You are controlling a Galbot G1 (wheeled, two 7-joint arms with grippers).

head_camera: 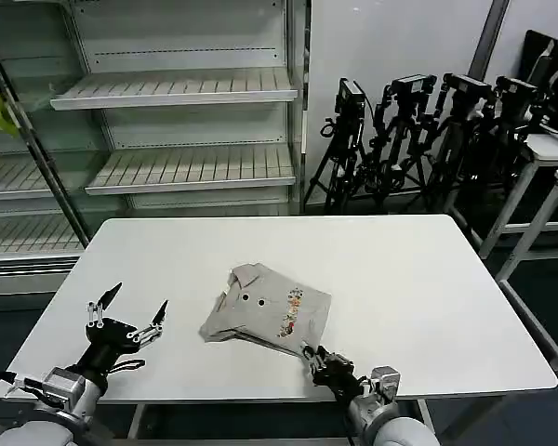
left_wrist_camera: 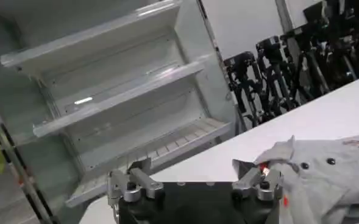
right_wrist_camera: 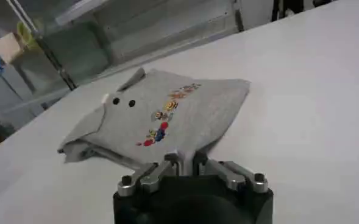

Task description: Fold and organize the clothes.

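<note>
Folded grey printed shirt [head_camera: 270, 312] partly lifted at table's near-centre

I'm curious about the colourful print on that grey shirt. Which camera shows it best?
The right wrist view: the print runs clearly across the folded grey shirt, just beyond the right gripper. The head view shows it small; the left wrist view catches just its edge.
</note>
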